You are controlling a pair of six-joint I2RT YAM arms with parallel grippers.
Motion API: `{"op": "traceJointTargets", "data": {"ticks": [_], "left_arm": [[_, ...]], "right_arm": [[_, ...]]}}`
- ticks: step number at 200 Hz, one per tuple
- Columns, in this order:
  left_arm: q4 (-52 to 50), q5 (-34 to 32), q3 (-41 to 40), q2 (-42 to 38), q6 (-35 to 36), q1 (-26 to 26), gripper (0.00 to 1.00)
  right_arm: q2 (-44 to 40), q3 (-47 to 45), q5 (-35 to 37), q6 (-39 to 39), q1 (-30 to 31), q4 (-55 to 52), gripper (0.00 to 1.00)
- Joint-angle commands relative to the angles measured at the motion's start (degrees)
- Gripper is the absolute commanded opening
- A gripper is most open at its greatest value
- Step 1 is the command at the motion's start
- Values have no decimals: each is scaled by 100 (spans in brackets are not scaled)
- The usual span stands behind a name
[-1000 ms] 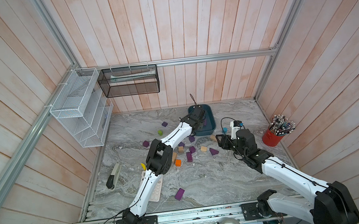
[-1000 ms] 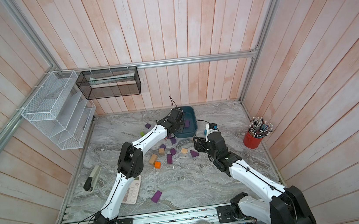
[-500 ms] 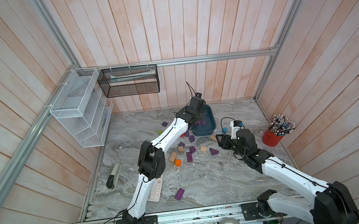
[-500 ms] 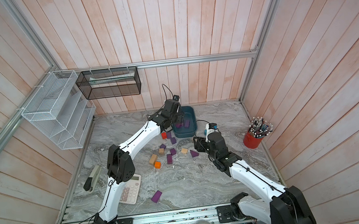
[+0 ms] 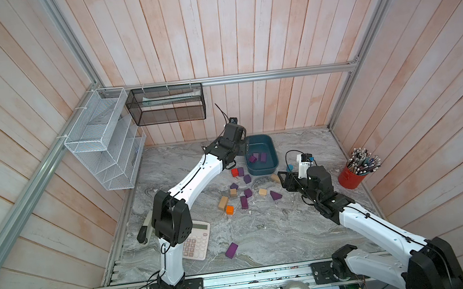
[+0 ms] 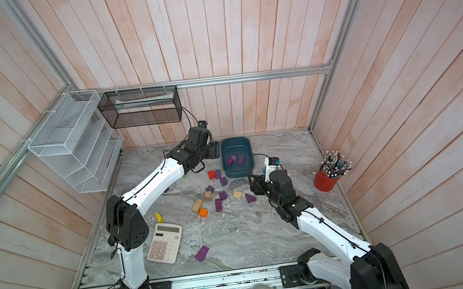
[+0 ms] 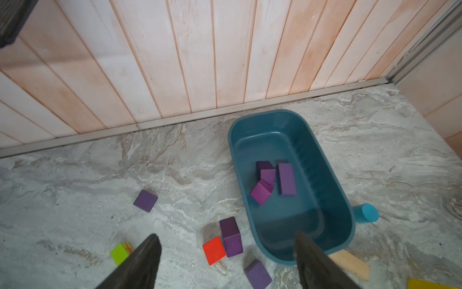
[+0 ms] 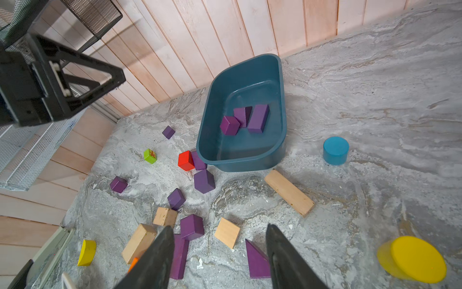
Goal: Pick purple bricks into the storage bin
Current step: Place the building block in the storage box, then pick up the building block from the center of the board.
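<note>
Now that the left gripper (image 7: 226, 260) has let go and pulled back beside the storage bin (image 7: 332, 175) with its jaws apart and empty, three purple bricks (image 7: 286, 179) lie inside, many more wait outside, and the right gripper (image 8: 220, 252) hangs half open, holding nothing.

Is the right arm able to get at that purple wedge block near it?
Probably yes. The purple wedge lies flat just ahead of the right gripper, whose jaws stand apart and empty, and nothing sits between them.
</note>
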Motion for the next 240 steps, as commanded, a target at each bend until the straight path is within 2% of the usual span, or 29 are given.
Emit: {"op": "traceJointTargets", "data": {"ticks": [1,46,103,172,215,240], "left_arm": [[32,-167,-562,-662,-359,52,85],[28,-274,-2168,-1783,-833,350,89],[11,56,-3765,-2785,-1769,1150,89],[-351,171,-4065,-2787,-2593,1662,88],[-368,302,-4049,-2613,-3076,1795,87],[-347,423,-4047,-2441,-3326,1888,85]], "right_arm": [[-1,41,-46,-231,120,148,61],[180,160,402,-577,799,252,60],[547,315,833,-1332,1710,546,61],[966,217,973,-2489,2553,1219,61],[1343,190,1000,-2752,2933,1596,61],[1441,107,1288,-2946,3152,1867,60]]}}
